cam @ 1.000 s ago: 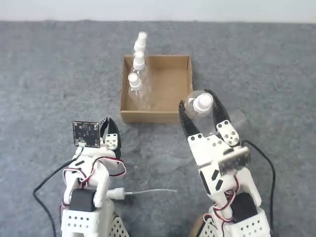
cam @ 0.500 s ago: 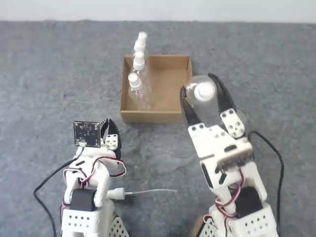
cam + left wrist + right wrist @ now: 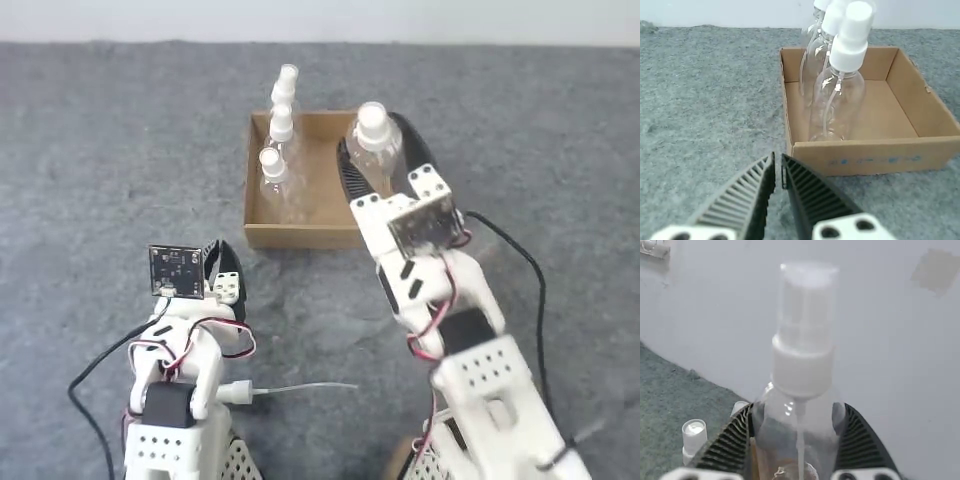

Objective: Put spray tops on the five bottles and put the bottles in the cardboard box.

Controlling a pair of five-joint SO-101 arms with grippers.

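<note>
Cardboard box stands open-topped on the grey mat, toward the far middle of it. The right arm is stretched out from the near edge up to the box's right half. The left arm is drawn back at the near left, well apart from the box. Right gripper is clamped around the body of a clear bottle, one ribbed finger on each side. This bottle is upright, has its white spray top fitted, and stands over the right part of the box. It is held clear of the box floor. Left gripper is all but closed, with only a thin gap between the ribbed fingers, and nothing is in it. It points toward the box's near left corner. Three bottles stand upright in a row inside the box along its left wall, each with a white spray top on. One loose spray top lies on the mat beside the left arm's base, its thin tube pointing toward the right arm.
</note>
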